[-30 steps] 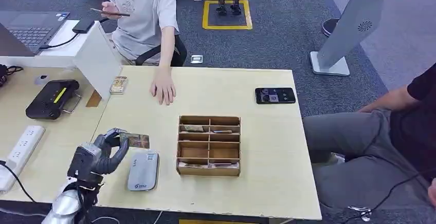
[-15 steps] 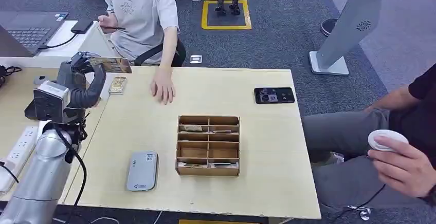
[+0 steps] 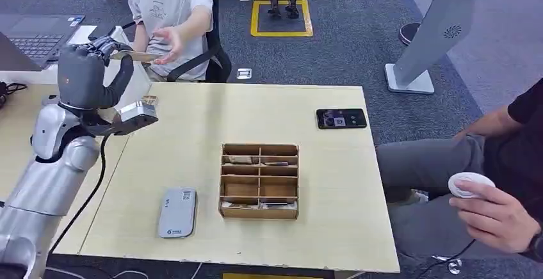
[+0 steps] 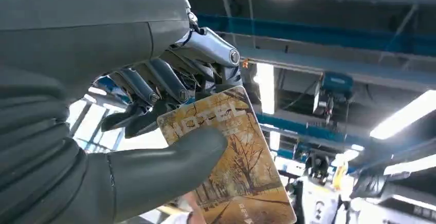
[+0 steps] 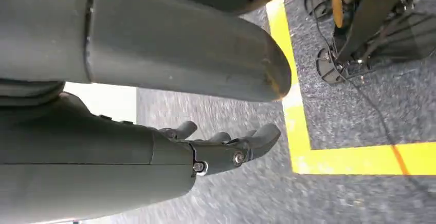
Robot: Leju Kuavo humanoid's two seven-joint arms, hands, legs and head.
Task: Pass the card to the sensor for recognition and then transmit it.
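Note:
My left hand (image 3: 89,74) is raised above the table's far left corner and pinches a brown hotel card (image 3: 137,55) between thumb and fingers. In the left wrist view the card (image 4: 234,167) shows a tree picture, with my thumb (image 4: 164,170) pressed on its face. A seated person's open hand (image 3: 168,41) reaches toward the card's free end; I cannot tell whether it touches. The grey card sensor (image 3: 177,213) lies flat near the table's front left. My right hand (image 5: 205,152) hangs over the carpet with its fingers apart and nothing in it.
A wooden compartment box (image 3: 260,180) holding several cards stands mid-table. A black phone (image 3: 342,118) lies at the far right. A small stack of cards (image 3: 148,103) sits behind my left wrist. A second person at the right holds a white round object (image 3: 469,184).
My left arm has lifted the card from beside the sensor up toward the seated person. That person's hand has left the table and now reaches for the card.

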